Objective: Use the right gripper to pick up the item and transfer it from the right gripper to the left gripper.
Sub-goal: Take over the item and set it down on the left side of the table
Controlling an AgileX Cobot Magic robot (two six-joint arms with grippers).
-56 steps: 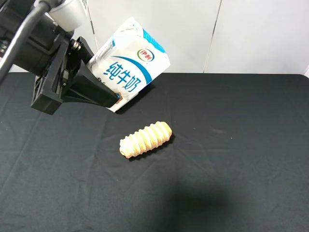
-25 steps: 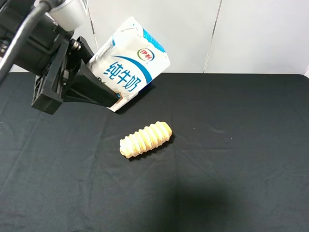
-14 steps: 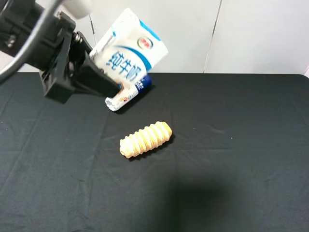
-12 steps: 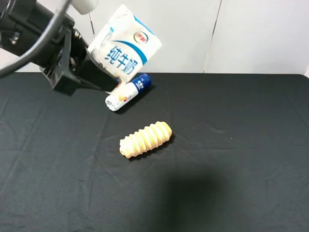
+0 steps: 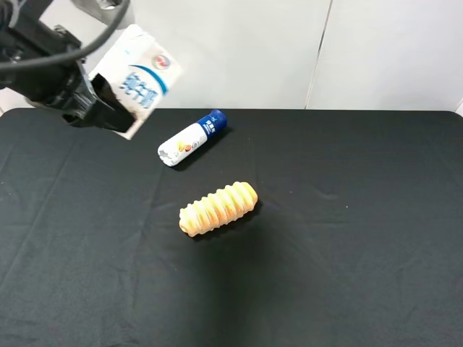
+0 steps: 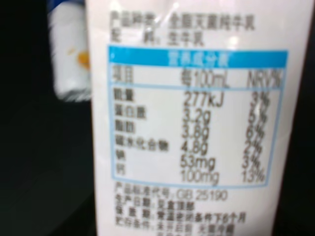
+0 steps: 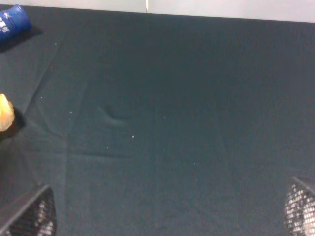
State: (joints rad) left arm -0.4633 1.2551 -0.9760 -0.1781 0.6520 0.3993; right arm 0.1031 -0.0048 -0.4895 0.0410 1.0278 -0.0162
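Overhead, my left gripper point(image 5: 108, 110) hangs at the far left above the black table point(image 5: 347, 275), clamped on the tilted milk carton point(image 5: 136, 76). The white bottle point(image 5: 189, 139) and ridged roll point(image 5: 218, 208) lie on the cloth, apart from it. Left wrist: the carton's printed panel fills the view. Right wrist: my right gripper point(image 7: 165, 216) is spread wide, holding nothing.

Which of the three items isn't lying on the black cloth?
The white milk carton, held by the left gripper; the blue-capped bottle and ridged orange roll lie there.
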